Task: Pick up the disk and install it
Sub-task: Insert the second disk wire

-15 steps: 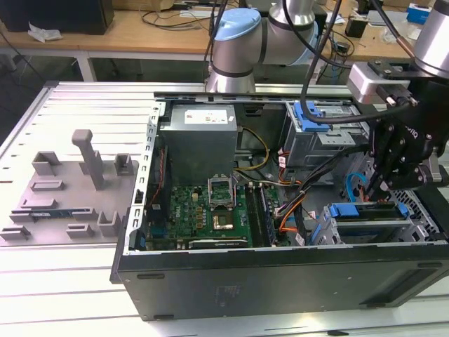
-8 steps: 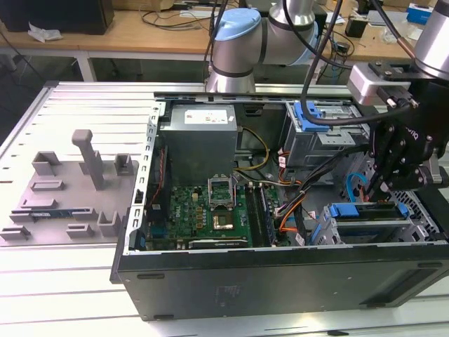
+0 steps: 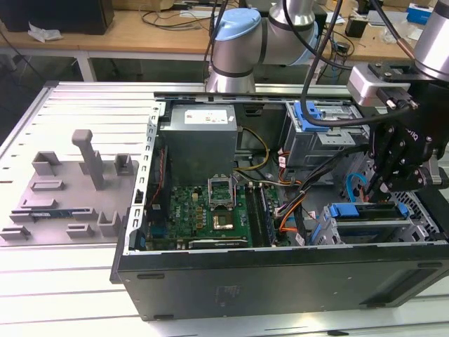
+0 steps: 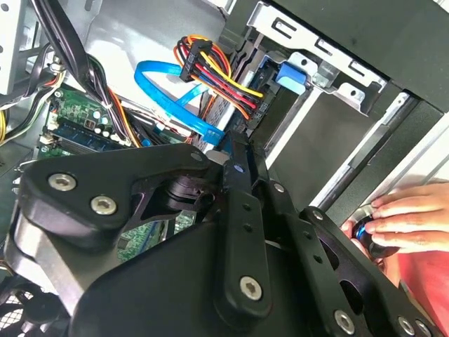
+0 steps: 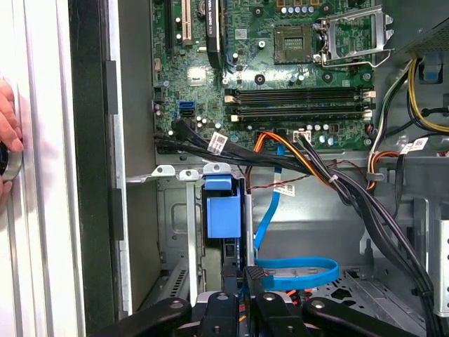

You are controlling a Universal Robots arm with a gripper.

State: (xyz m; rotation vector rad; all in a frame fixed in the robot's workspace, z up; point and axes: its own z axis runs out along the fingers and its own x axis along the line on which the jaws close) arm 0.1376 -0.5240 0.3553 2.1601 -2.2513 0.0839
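The disk stands on edge in the drive bay at the open computer case's near corner, on the exterior view's right. Its bright blue bracket shows along the top. My gripper comes down from above and is shut on the disk's upper edge. In the first wrist view the black fingers close beside the disk's blue bracket, which sits between the bay's metal walls. The second wrist view shows the gripper meeting a dark edge in the bay.
A blue flat cable loops beside the bay, with black and orange wire bundles above. The motherboard, a grey power supply box and an upper bay with a blue clip fill the case. A person's hand rests outside the case wall.
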